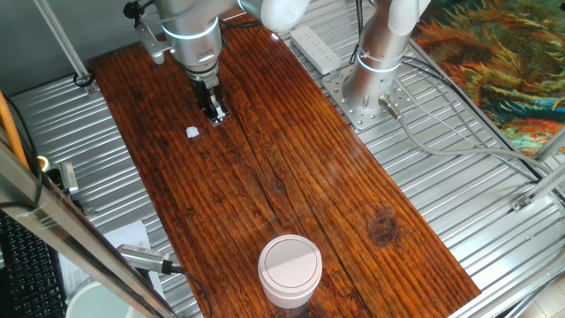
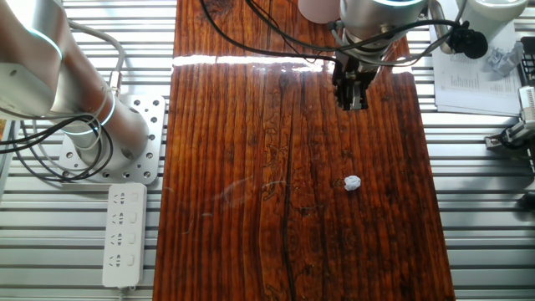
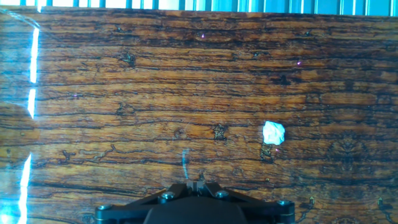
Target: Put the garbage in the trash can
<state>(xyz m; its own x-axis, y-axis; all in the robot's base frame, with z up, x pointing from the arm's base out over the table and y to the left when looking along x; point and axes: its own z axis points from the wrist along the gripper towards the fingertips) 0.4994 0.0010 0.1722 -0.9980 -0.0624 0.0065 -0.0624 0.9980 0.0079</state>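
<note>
The garbage (image 1: 192, 132) is a tiny white crumpled scrap lying on the wooden table (image 1: 291, 177). It also shows in the other fixed view (image 2: 352, 182) and in the hand view (image 3: 273, 132). My gripper (image 1: 214, 117) hangs just right of and slightly behind the scrap, above the table, with its fingers together and nothing between them. It also shows in the other fixed view (image 2: 351, 102) and at the bottom of the hand view (image 3: 198, 182). The trash can (image 1: 290, 269), white with a pale round lid, stands at the near end of the table, far from the gripper.
The arm's base (image 1: 375, 66) is bolted to a metal plate right of the table. A white power strip (image 1: 315, 47) lies behind it. Ribbed metal surface surrounds the table. Cables (image 2: 251, 38) trail over the table's far end.
</note>
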